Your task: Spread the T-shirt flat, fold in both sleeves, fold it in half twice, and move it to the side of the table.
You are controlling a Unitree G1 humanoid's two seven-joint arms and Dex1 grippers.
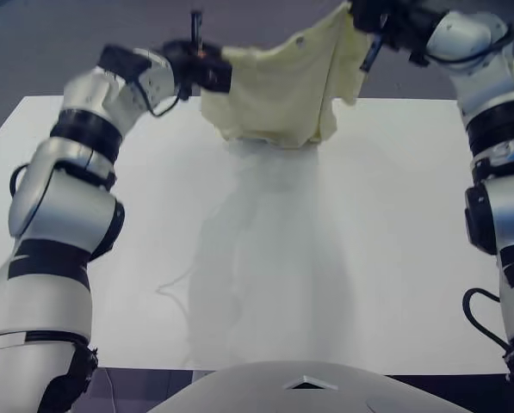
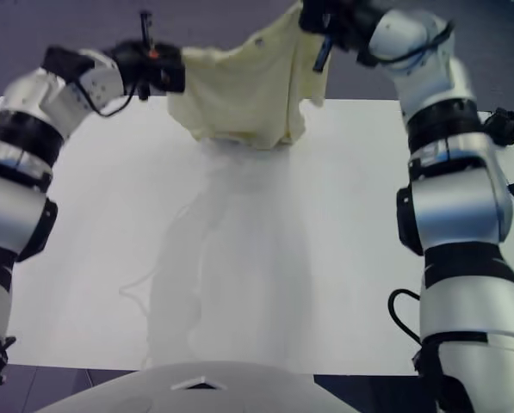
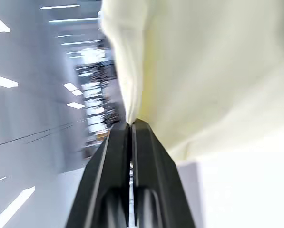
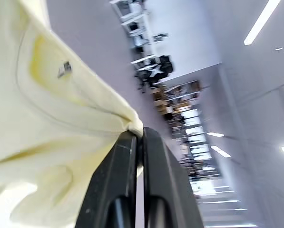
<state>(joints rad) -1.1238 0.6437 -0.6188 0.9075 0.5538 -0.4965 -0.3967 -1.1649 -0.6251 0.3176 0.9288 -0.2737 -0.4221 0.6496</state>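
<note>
Head views, both eyes:
- Pale yellow T-shirt [image 1: 274,86] hangs in the air over the far edge of the white table [image 1: 325,258], strung between the two arms.
- Left gripper [image 1: 207,69] has one upper corner. Right gripper [image 1: 360,13] has the other, higher up, and is partly cut off at the top of the picture.
- The cloth sags in the middle. The lower part is bunched at the tabletop; touching or just clear, cannot tell.
- There is a small dark mark on the cloth near the right gripper, too small to read.

Left wrist view:
- Fingers [image 3: 111,161] are pressed together, with a fold of shirt pinched at their tips.
- The shirt runs out of frame.

Right wrist view:
- Fingers [image 4: 118,171] are closed flat, with the shirt edge nipped between the tips.
- A curved neckline seam shows, with a small grey label [image 4: 63,70] beside it; its print is illegible.
</note>
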